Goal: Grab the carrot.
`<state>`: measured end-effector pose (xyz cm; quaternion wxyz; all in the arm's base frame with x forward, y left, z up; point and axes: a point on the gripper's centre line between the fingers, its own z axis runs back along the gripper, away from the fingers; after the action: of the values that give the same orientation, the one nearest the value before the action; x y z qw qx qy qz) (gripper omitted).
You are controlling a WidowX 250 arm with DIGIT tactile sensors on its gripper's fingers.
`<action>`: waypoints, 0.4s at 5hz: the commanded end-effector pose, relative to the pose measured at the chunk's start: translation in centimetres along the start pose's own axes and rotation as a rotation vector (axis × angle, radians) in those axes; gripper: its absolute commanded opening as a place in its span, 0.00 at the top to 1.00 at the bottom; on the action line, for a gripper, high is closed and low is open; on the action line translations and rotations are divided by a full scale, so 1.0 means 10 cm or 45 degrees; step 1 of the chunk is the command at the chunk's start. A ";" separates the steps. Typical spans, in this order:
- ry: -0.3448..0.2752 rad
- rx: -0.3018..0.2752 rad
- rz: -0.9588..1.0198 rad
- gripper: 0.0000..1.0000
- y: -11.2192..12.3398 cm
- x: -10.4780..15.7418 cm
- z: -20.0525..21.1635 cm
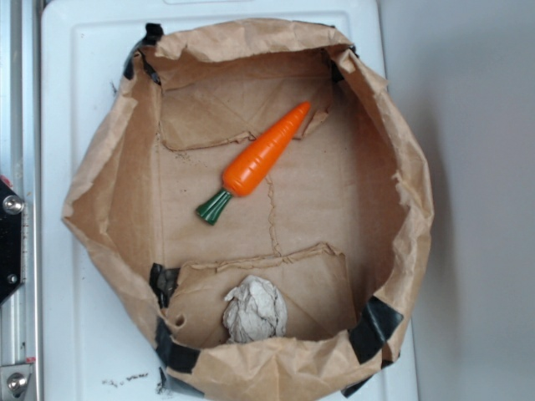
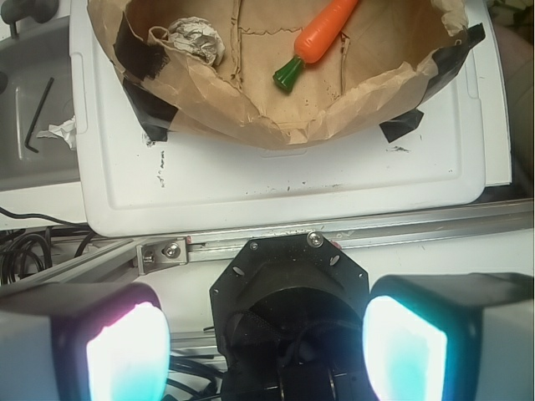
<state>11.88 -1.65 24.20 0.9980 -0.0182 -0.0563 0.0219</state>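
The carrot (image 1: pixel 263 154) is glossy orange with a dark green stem and lies slantwise on the floor of a brown paper bag (image 1: pixel 109 192), stem toward the lower left. In the wrist view the carrot (image 2: pixel 324 29) shows at the top edge, inside the bag (image 2: pixel 276 109). My gripper (image 2: pixel 266 347) is far back from it, over the robot base, with its two glowing pads (image 2: pixel 125 355) wide apart and nothing between them. No part of the gripper shows in the exterior view.
A crumpled grey-white paper ball (image 1: pixel 255 311) sits in the bag near its front wall. The bag rests on a white plastic lid (image 2: pixel 276 180), taped with black tape (image 1: pixel 374 326). An aluminium rail (image 2: pixel 351 234) and black base mount (image 2: pixel 288 276) lie below the lid.
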 end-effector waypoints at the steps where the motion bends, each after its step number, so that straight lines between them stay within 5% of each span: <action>1: 0.000 0.000 0.000 0.00 0.00 0.00 0.00; 2: -0.088 0.002 0.068 0.00 -0.14 0.49 -0.05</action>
<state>16.61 -2.62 23.29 0.9961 -0.0156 -0.0711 0.0504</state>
